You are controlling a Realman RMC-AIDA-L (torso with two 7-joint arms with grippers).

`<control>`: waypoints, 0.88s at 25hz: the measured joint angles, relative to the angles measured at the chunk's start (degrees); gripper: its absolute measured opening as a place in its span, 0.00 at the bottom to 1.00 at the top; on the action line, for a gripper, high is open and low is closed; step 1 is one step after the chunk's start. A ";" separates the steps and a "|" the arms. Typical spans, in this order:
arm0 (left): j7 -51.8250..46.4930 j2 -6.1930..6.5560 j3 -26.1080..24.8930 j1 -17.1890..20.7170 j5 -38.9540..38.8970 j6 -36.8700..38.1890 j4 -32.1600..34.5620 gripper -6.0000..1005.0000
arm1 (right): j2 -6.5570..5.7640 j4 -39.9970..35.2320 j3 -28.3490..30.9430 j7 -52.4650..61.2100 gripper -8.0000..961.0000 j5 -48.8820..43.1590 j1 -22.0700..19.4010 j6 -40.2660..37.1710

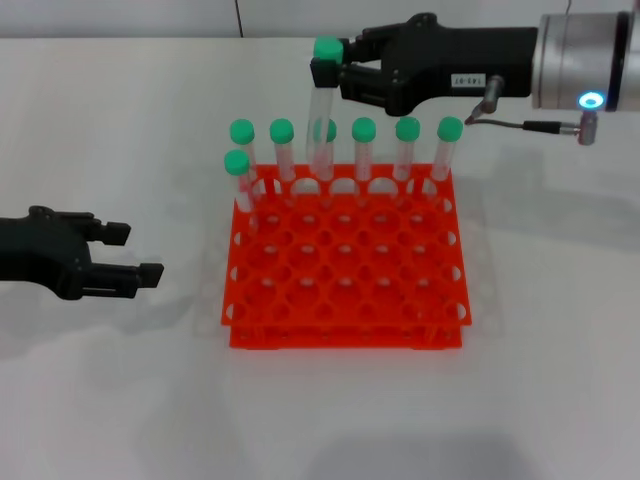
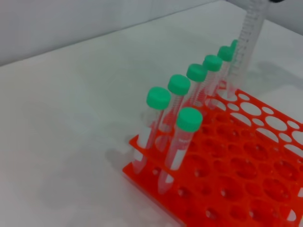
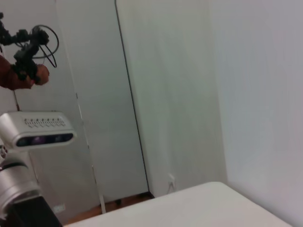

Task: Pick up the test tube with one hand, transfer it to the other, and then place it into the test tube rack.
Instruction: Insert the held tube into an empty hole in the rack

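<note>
Now the right claw [image 1: 335,72] is pinching the test tube [image 1: 322,120] by its cap, hanging it upright over the test tube rack's [image 1: 345,265] back row for insertion, while the left claw [image 1: 135,252] is idling wide near the counter's [image 1: 560,330] left edge.

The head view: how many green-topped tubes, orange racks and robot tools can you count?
Slender clear plastic tubes with round green caps: 8. Seven stand in the rack, e.g.; one is held by the right tool.
Bright orange-red square plastic rack with round holes: 1.
Black two-fingered tools: 2, counting the left tool.
Total: 11.
</note>
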 joint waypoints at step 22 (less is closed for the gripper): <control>2.65 -0.27 -0.09 0.21 0.09 -0.08 -1.14 0.76 | 0.18 4.55 -9.25 -3.89 0.28 6.15 0.49 8.35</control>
